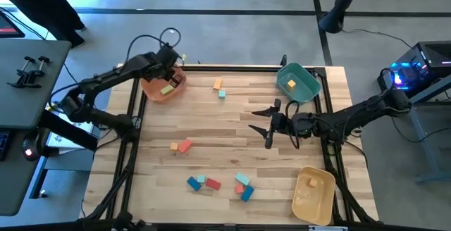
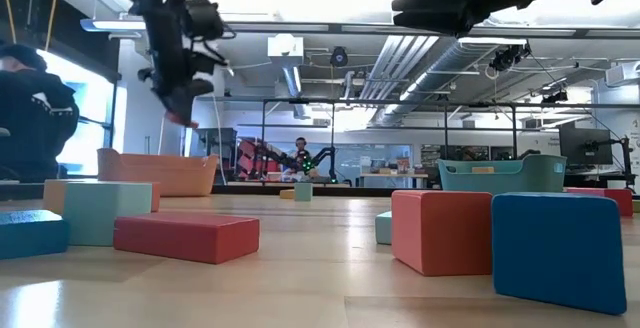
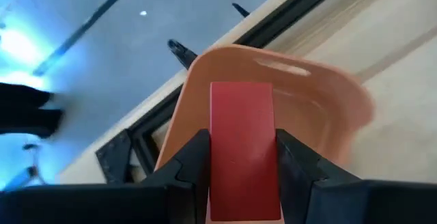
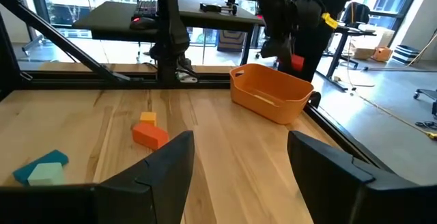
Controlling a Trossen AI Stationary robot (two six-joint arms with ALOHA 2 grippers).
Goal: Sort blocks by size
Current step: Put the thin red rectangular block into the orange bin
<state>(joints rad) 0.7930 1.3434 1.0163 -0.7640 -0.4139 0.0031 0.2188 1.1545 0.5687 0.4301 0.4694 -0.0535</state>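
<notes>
Now | orange bin (image 1: 156, 89): green block (image 1: 167, 89) | teal bin (image 1: 307, 94): orange block (image 1: 290, 84)

Wooden surface (image 1: 232, 125) with three bins and scattered blocks

An orange bin (image 1: 163, 86), teal bin (image 1: 298, 82) and yellow bin (image 1: 314, 194) sat near its edges; an orange-and-red pair (image 1: 181, 146) lay mid-surface, two small blocks (image 1: 219, 88) near the far edge, and a red-blue-teal cluster (image 1: 220, 184) near the front.
</notes>
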